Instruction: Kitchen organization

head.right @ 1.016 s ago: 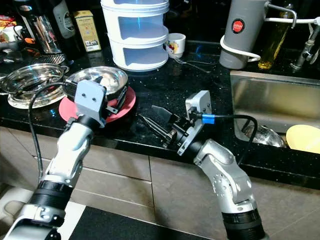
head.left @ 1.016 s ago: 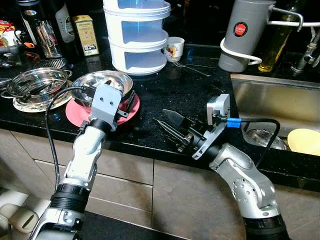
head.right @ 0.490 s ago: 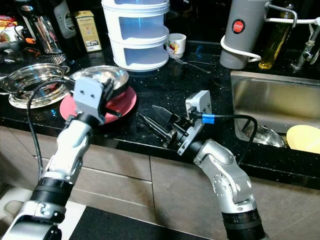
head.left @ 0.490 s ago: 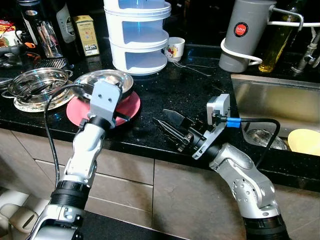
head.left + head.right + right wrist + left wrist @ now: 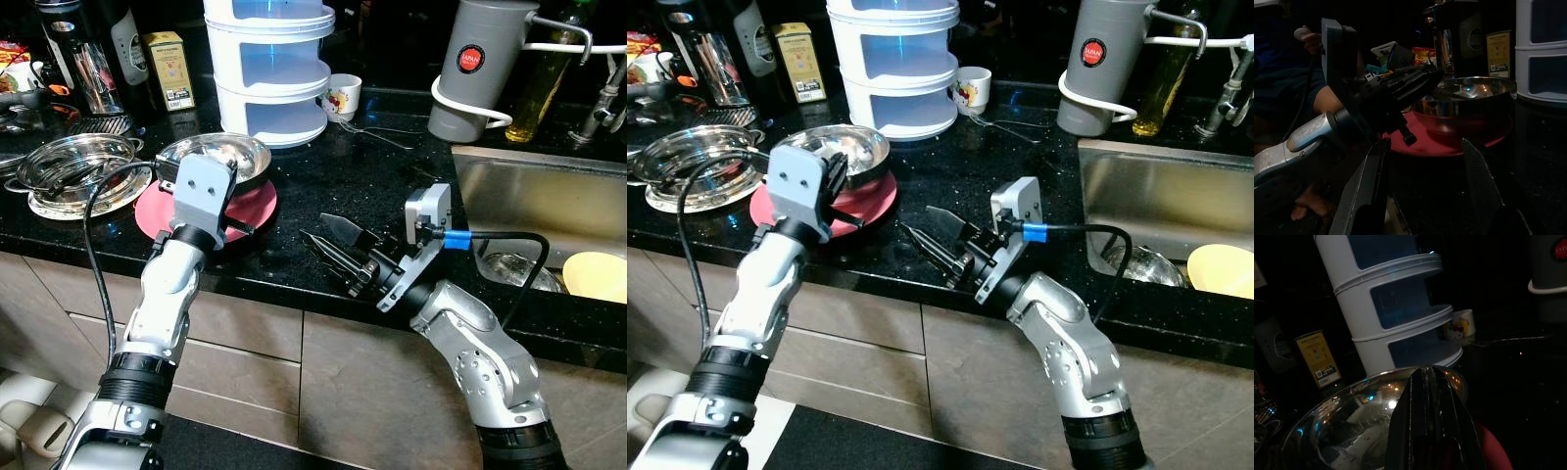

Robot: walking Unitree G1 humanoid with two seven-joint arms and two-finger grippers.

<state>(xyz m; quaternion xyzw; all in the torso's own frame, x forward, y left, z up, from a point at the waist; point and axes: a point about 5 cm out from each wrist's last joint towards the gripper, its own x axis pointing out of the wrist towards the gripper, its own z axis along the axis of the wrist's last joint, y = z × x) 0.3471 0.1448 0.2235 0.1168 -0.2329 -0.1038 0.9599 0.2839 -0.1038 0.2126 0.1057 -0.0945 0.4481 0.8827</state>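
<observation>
Left gripper [image 5: 1430, 382] fingers closed on steel bowl [image 5: 217, 157] rim — atop red plate [image 5: 253, 208].

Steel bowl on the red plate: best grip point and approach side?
Pinch the steel bowl by its thin near rim, one finger inside and one outside, coming from the counter's front edge. The white stacked container crowds its far side, and the left gripper is already at the near rim.

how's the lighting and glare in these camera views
Eye views: bright and sharp, glare on the steel bowl and black counter. Left wrist view: dark, left claw barely lit, highlights in the bowl. Right wrist view: very dim, right claw mostly silhouetted.
</observation>
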